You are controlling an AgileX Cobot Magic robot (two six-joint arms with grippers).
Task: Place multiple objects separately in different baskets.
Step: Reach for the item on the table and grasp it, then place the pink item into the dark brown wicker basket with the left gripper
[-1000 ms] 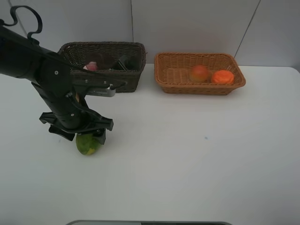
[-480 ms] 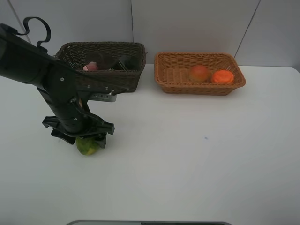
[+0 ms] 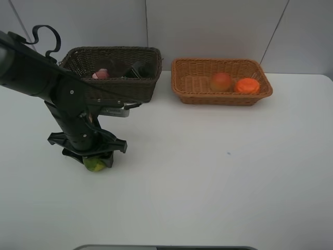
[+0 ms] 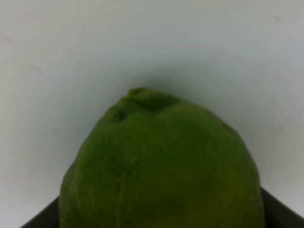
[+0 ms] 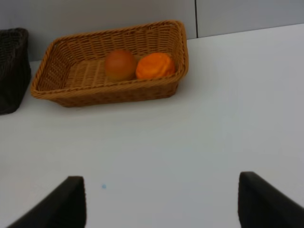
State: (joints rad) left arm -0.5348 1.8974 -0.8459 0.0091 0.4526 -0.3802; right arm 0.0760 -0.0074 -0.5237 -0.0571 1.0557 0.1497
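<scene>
Jaws of the left gripper straddle the green fruit, grip unclear; wrist view alone shows its stem end.

I see a white worktop carrying a dark brown basket. Just right of that basket sits a light tan basket; well in front of it, a green fruit rests on the worktop.

No readable text, labels or numbers anywhere; items in dark basket perhaps too small.
</scene>
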